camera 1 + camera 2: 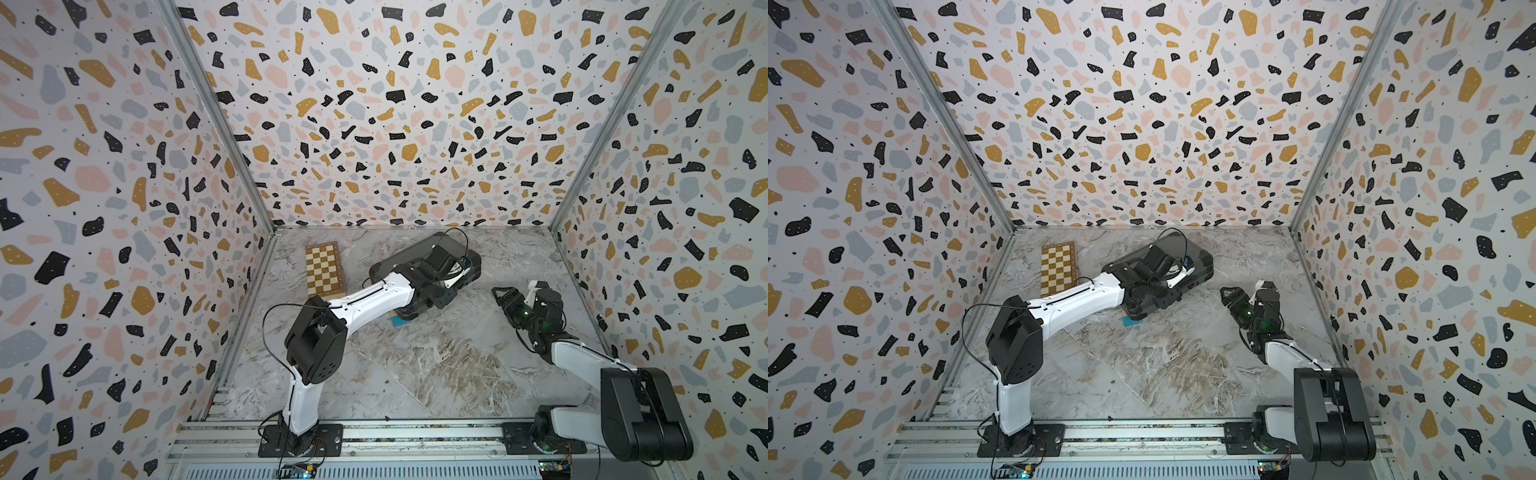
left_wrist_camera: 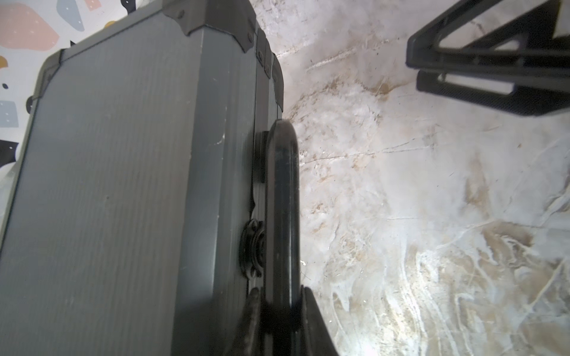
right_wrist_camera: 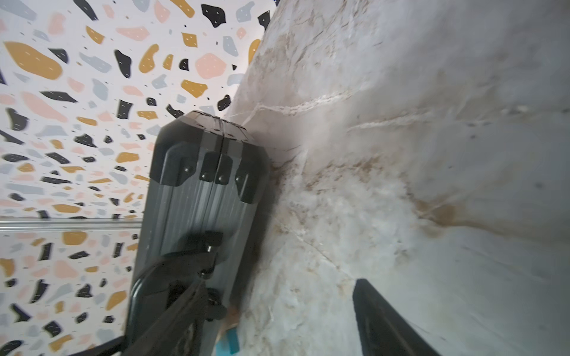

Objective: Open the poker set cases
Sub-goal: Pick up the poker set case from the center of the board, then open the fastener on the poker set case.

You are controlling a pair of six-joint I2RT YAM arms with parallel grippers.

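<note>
The poker set case [image 1: 415, 250] lies flat on the marble table [image 1: 436, 365], at about 12 o'clock from the table's middle. Its lid looks shut all along the seam. The wooden chessboard box [image 1: 324, 269] lies at 9 o'clock from the case, a little apart. A small blue thing [image 1: 401, 321] peeks out from under the case's near corner. I cannot tell what it is.

The left gripper [image 2: 282, 303] is closed tight on the black handle [image 2: 282, 191], with one finger on each side. The right gripper [image 1: 500, 296] hangs at about 4 o'clock from the case and does not touch it. Its fingers are spread apart with nothing between them.

I think the job now is to steady the case by the handle while the right gripper goes for the latches. I cannot see the latches clearly, but a round black part [image 2: 251, 249] sits on the handle side.

To do it well, the left gripper should hold firm but not pull up, or the whole case could tip or slide. The right gripper should come in low at the seam on the handle side and push only the latch. Both latches likely need to pop before the lid will lift. If the handle is let go too soon, the case may skid on the smooth table.
</note>
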